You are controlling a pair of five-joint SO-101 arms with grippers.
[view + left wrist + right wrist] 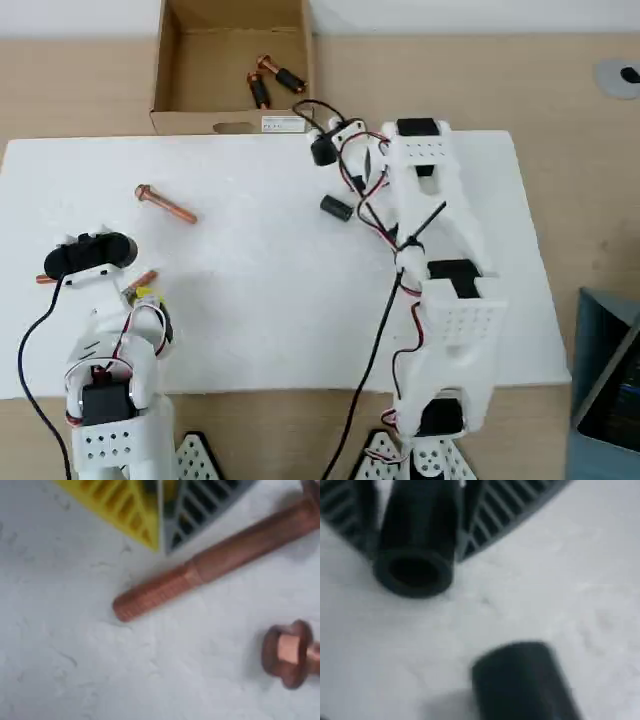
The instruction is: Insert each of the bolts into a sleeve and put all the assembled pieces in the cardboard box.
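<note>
A copper bolt (215, 565) lies flat on the white mat (75, 645), just off the tips of my left gripper (161, 540), whose yellow and grey fingers meet with nothing between them. A second bolt's head (289, 652) lies close by. From above, my left gripper (143, 295) sits beside a bolt (141, 281); another bolt (166, 205) lies farther up the mat. My right gripper (417, 535) is shut on a black sleeve (437, 562), held low over the mat near a loose sleeve (525, 680). In the high view the held sleeve (322, 152) hangs above the loose sleeve (337, 208).
The cardboard box (175, 60) stands past the mat's far edge and holds two assembled pieces (272, 80). A bolt end (45, 280) pokes out from under the left arm. Cables (370, 200) trail along the right arm. A grey bin (605, 390) stands off the table's right side.
</note>
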